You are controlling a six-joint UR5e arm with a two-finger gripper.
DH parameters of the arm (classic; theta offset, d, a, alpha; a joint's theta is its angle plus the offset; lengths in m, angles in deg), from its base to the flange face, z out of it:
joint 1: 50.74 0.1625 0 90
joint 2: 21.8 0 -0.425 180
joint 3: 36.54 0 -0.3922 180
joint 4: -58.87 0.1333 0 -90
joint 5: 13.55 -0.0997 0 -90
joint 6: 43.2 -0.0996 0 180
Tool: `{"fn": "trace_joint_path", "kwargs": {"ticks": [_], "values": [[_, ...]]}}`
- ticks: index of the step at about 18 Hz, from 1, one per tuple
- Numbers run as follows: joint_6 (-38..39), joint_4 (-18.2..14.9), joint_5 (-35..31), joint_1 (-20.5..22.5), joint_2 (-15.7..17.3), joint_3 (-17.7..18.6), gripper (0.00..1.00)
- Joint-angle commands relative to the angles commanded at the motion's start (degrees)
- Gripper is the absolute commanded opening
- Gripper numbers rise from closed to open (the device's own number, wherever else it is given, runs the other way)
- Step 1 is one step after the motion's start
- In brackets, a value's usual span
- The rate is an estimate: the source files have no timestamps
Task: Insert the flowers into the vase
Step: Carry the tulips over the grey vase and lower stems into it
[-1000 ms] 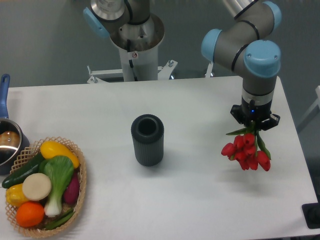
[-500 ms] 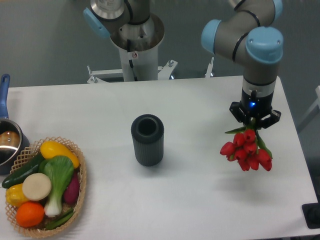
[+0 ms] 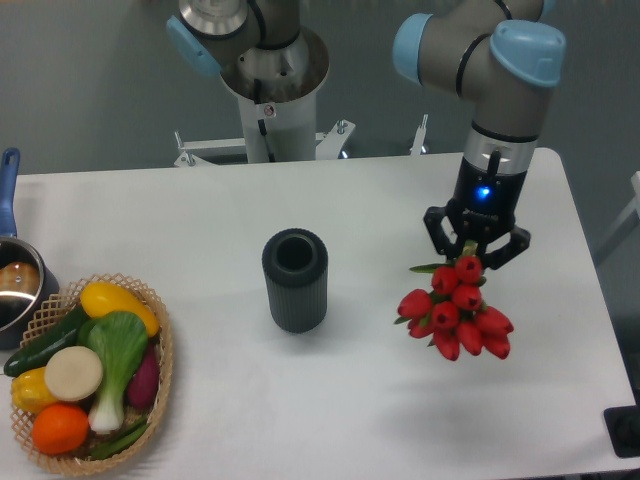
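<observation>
Gripper [image 3: 475,247] clamped on flowers [image 3: 453,308], blooms hanging right of vase [image 3: 295,280]

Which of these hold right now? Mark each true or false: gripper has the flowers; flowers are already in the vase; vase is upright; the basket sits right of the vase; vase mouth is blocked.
1. The gripper holds the flowers. True.
2. The flowers are already in the vase. False: they hang from the gripper to the right of the vase, clear of it.
3. The vase stands upright on the table. True.
4. The basket of vegetables sits right of the vase. False: it is at the left, near the front edge.
5. Something blocks the vase's mouth. False: the round opening looks open and unobstructed.
</observation>
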Motion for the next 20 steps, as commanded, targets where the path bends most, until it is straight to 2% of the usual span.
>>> {"fn": "trace_joint_path", "kwargs": {"ticks": [7, 12, 17, 20], "values": [[2.03, 0.44, 8.71, 0.79, 6.76, 3.25, 0.0], [2.82, 0.53, 21.54, 3.07, 9.49, 6.15, 0.0], [3.35, 0.53, 26.2, 3.16, 12.65, 8.35, 0.0], [4.58, 0.53, 27.8, 3.16, 13.71, 8.44, 0.0]]}}
